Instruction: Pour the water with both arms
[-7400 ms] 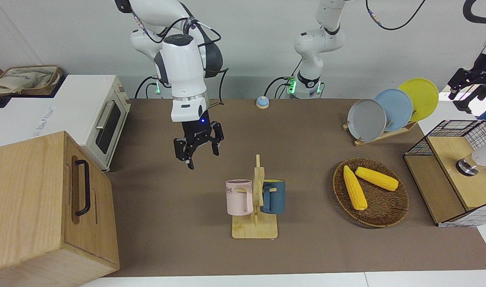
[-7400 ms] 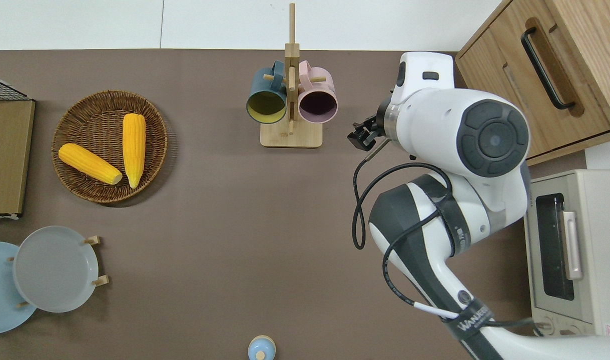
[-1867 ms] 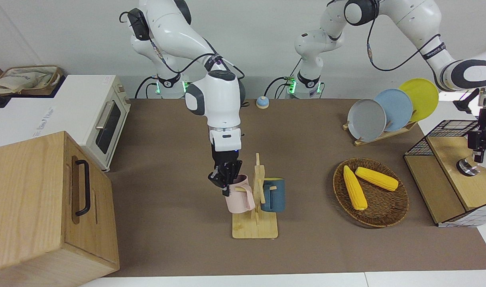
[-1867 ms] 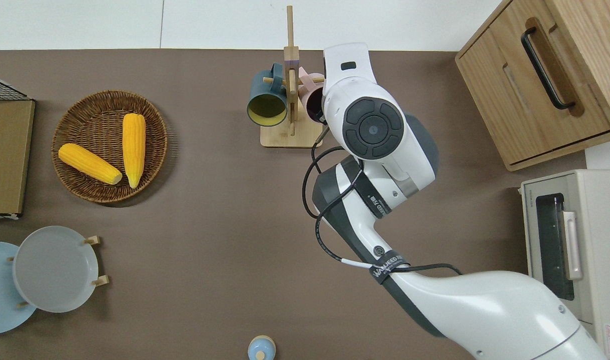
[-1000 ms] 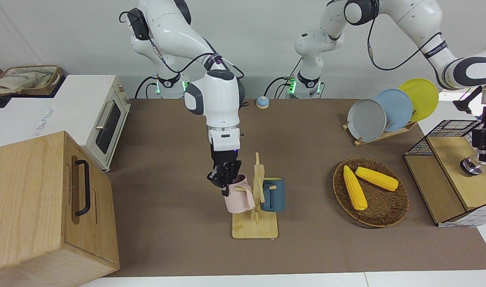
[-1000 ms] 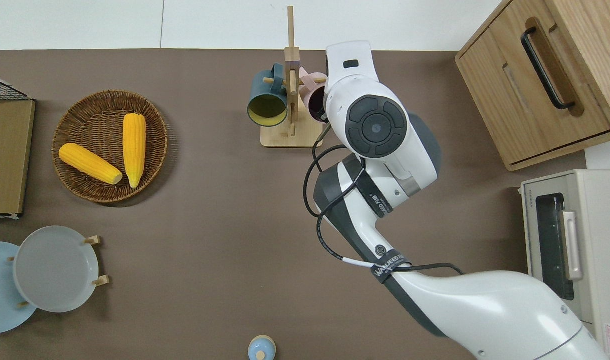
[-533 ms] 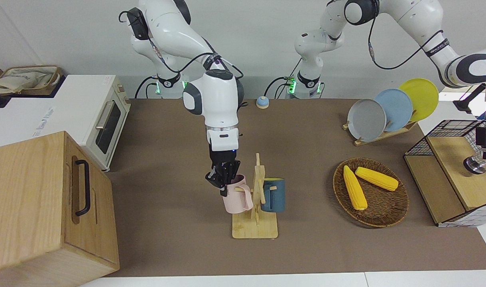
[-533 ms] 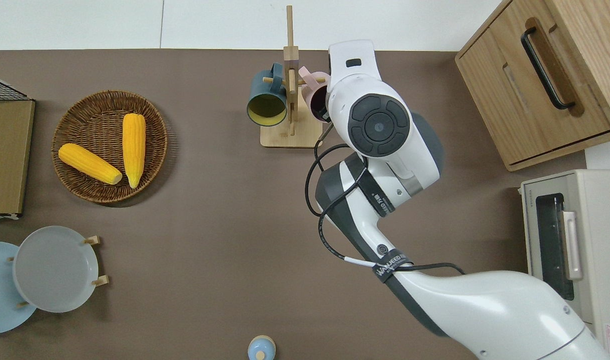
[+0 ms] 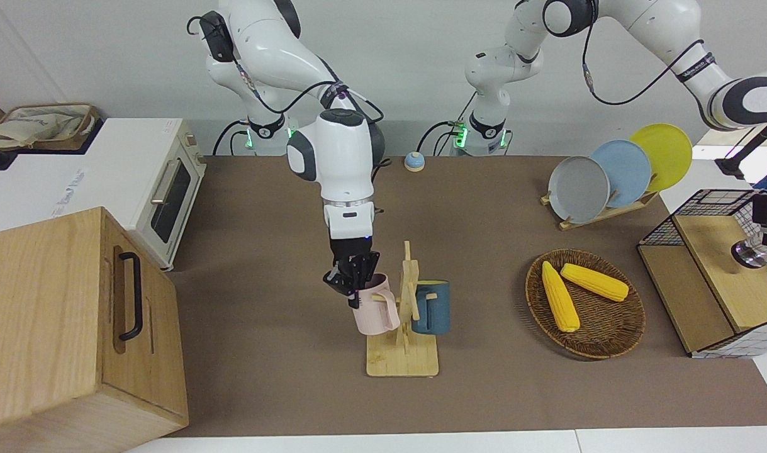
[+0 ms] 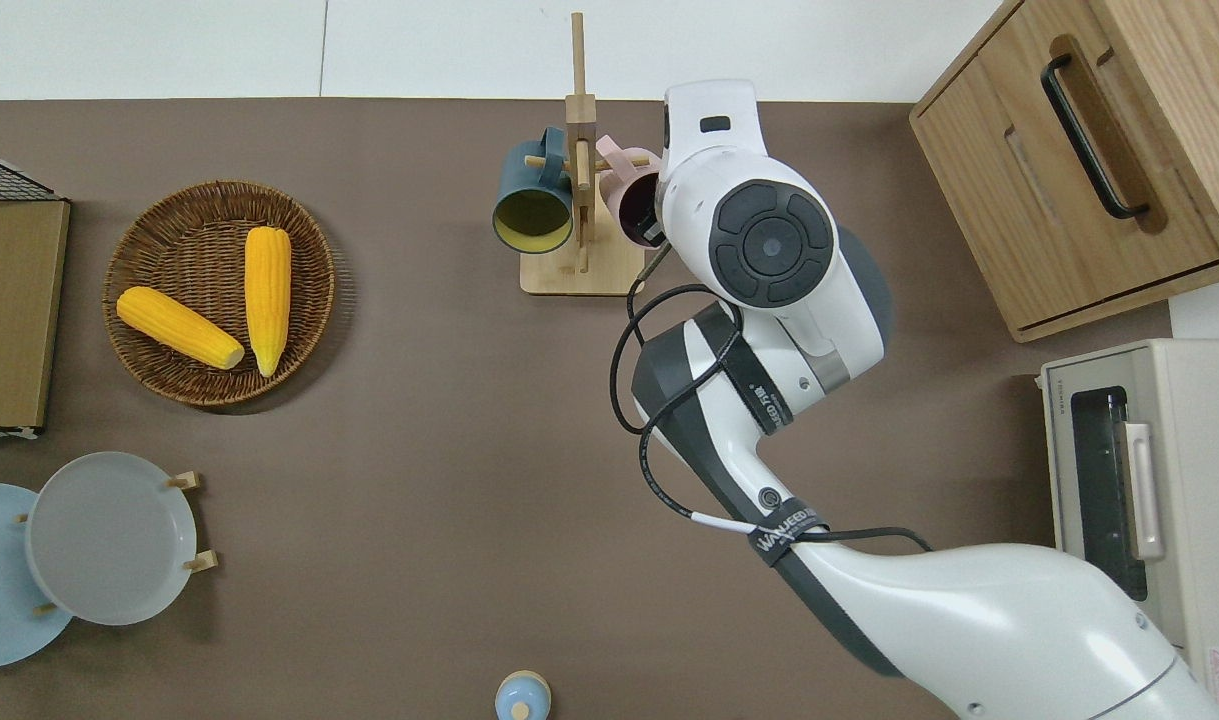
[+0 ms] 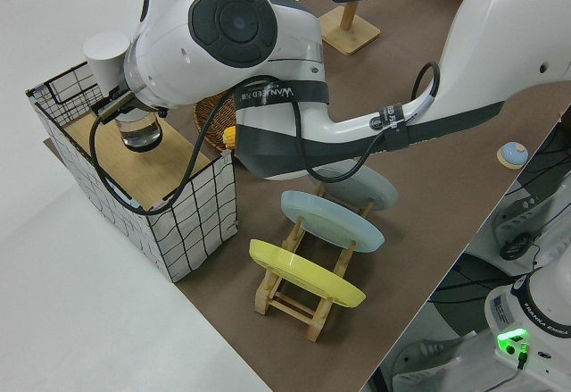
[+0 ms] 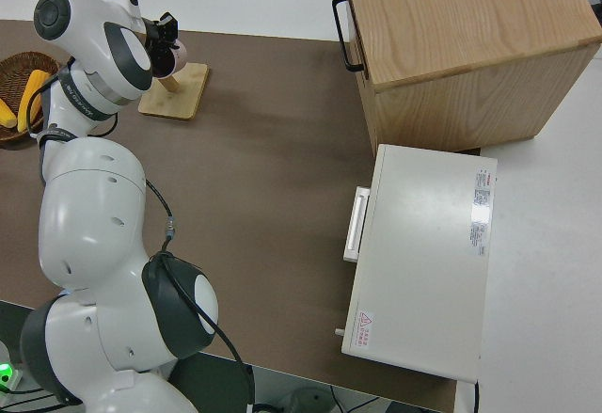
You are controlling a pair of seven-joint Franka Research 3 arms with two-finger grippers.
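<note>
**Q:** While the right end effector [image 9: 356,290] pinches the pink mug's [image 9: 375,311] rim, what crowds it?

**A:** The wooden mug rack [image 9: 406,327], whose peg the tilted mug's handle hangs by; a blue mug [image 9: 432,307] hangs opposite. A corn basket [image 9: 616,336] lies toward the left arm's end of the bench [image 9: 263,314].

**Q:** And the left end effector [image 11: 118,104]?

**A:** Over the wire crate [image 11: 192,222]; its fingers grip a glass.
</note>
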